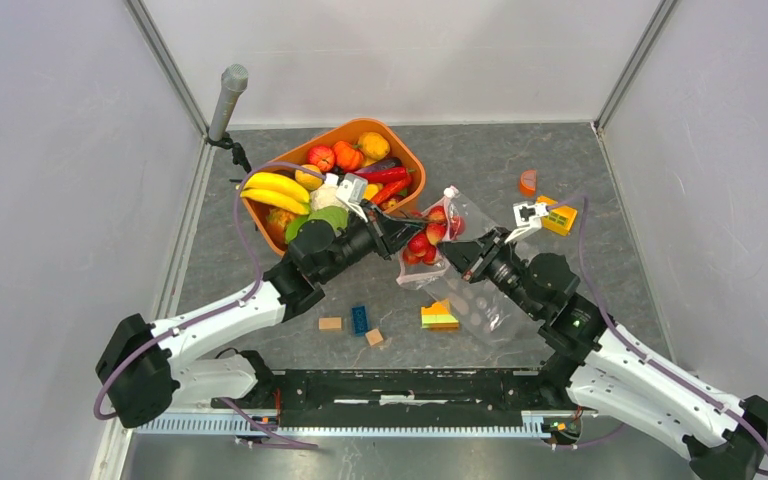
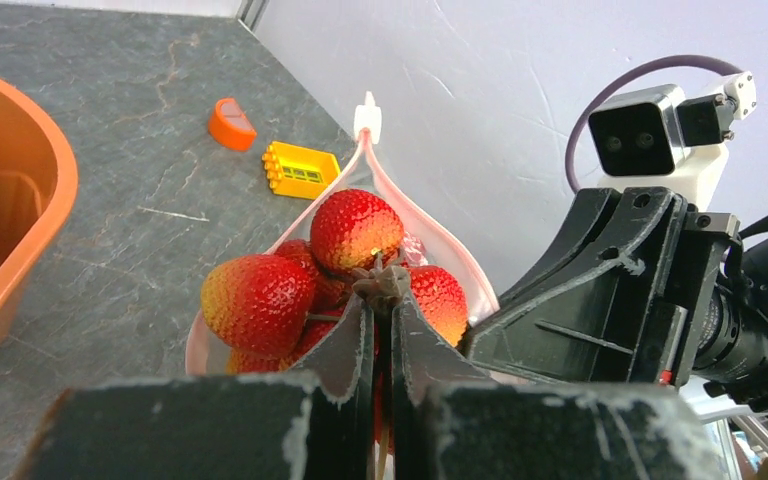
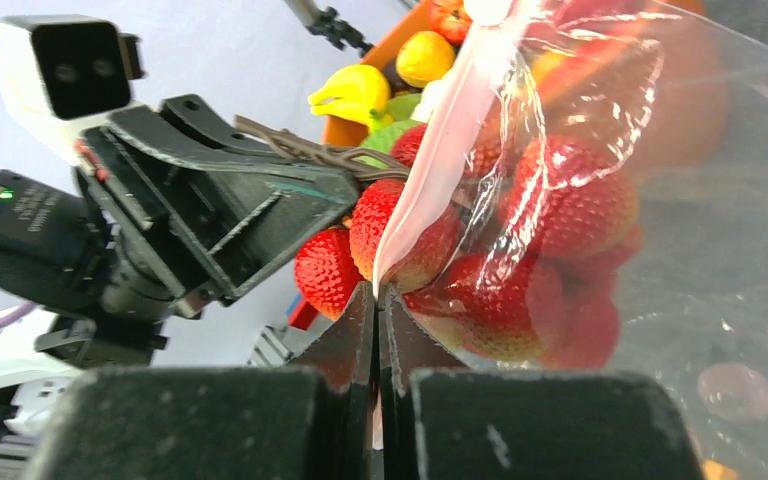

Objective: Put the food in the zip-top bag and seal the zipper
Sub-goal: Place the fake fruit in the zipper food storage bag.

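Strawberries [image 2: 355,228] in bag [image 1: 488,306] mouth, right gripper [image 3: 377,290] pinching zipper [image 3: 442,158] edge

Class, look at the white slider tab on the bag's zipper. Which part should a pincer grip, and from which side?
Pinch the slider tab by its upstanding top, coming from the far end of the zipper. It pokes out past the mouth of the zip-top bag, clear of the strawberries, so little should block the approach.

Wearing white shells over black joints, trailing purple cables [image 2: 662,61]. Ending in scuffed black left pincer [image 2: 382,305] and right pincer [image 3: 377,300].
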Robot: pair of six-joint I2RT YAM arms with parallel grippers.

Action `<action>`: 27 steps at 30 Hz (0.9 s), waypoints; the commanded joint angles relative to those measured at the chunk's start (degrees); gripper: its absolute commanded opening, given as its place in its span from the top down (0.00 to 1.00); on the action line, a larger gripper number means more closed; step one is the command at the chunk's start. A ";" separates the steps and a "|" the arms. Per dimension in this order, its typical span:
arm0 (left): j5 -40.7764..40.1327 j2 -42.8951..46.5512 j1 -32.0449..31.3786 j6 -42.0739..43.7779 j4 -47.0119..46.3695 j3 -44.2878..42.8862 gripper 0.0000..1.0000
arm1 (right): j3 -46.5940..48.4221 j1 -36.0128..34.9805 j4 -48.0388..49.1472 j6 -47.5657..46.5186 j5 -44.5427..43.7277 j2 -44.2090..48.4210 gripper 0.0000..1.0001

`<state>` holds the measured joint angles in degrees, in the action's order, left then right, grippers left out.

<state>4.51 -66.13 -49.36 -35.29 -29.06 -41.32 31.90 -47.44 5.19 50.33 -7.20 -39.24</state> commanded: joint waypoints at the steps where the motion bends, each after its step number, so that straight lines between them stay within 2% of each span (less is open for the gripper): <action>1: 4.94 -0.51 -1.81 -2.93 -6.02 -0.97 0.98 | -1.06 0.02 10.91 3.63 3.30 1.31 1.00; 8: 6.71 -0.58 -1.88 0.77 -0.94 -0.83 0.98 | -0.17 0.75 10.18 2.38 3.00 2.68 1.00; 11: 8.13 -0.27 -1.88 2.62 1.35 -1.61 0.98 | 1.18 0.81 6.47 -0.37 0.31 3.18 1.00; 12: 8.23 0.00 -1.87 2.93 2.35 -1.89 0.95 | 1.89 0.94 5.15 -1.60 -0.39 3.20 1.00; 14: 9.11 0.96 -1.87 4.04 4.93 -2.81 0.82 | 3.94 0.95 2.50 -4.68 -1.14 2.91 1.00; 16: 10.34 1.74 -1.88 5.01 6.88 -4.15 0.64 | 6.22 0.98 0.57 -8.06 -0.82 2.19 1.00; 17: 10.99 2.01 -1.88 5.50 8.17 -5.11 0.60 | 7.24 0.97 -0.56 -9.14 -1.38 1.88 1.00; 19: 12.66 2.19 -1.88 6.45 10.89 -7.30 0.42 | 7.75 0.95 -0.78 -11.04 -2.13 1.92 1.00; 21: 14.07 2.69 -1.88 6.86 13.43 -9.35 0.30 | 7.98 0.94 -0.19 -13.52 -2.87 2.46 1.00; 24: 15.17 6.05 -1.88 6.82 14.21 -10.19 0.17 | 8.10 0.90 2.01 -19.57 -2.45 3.87 1.00; 27: 14.08 10.48 -1.88 8.39 16.21 -10.74 0.13 | 8.09 0.96 3.30 -25.80 -3.18 5.80 1.00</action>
<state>17.19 -61.52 -50.98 -30.46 -15.27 -49.17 37.41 -46.70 4.64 35.05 -8.99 -36.21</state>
